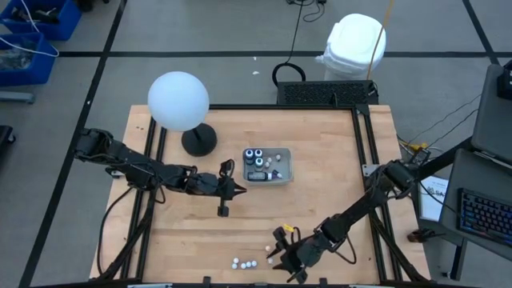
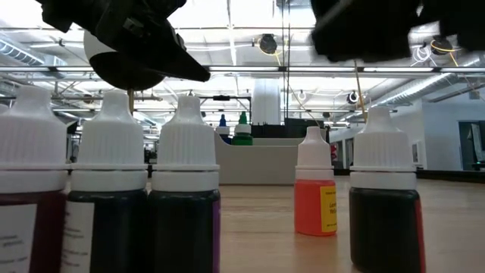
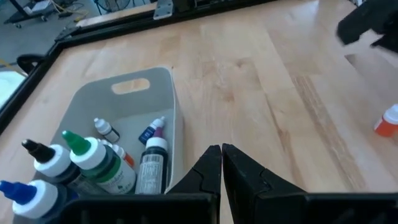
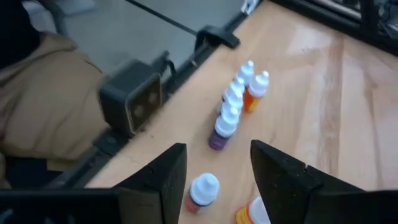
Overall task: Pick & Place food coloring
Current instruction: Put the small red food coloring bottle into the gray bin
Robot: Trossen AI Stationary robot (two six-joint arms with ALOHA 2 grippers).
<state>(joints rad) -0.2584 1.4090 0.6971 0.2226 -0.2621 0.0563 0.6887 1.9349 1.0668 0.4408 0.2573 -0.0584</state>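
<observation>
At the tabletop's [image 1: 320, 184] front edge, the right pincer [image 4: 214, 171] hangs with its fingers partly open and empty, above loose food coloring bottles. One small white-capped bottle [image 4: 202, 190] stands just below and between its fingers, and an orange one [image 4: 256, 211] sits just beside the other finger. Slightly farther along, a short row of bottles [image 4: 233, 109] stands upright, caps nearly touching, with an orange-bodied one [image 4: 256, 90] at its side.

The risk, as I judge it, is crowding: the bottles are small, light and close together, so a finger coming down off-centre could tip the target or knock its orange neighbour over and send it rolling toward the edge. A grip high on the tapered cap could also let the bottle slip out.

Farther back, near the middle of the tabletop, the left pincer [image 3: 222, 163] waits with its fingers pressed together, holding nothing, just beside the grey tray [image 3: 166, 87]. That tray already holds several bottles [image 3: 152, 158] and larger jars [image 1: 254, 155]. Beyond it stands a white globe lamp [image 1: 178, 100].
</observation>
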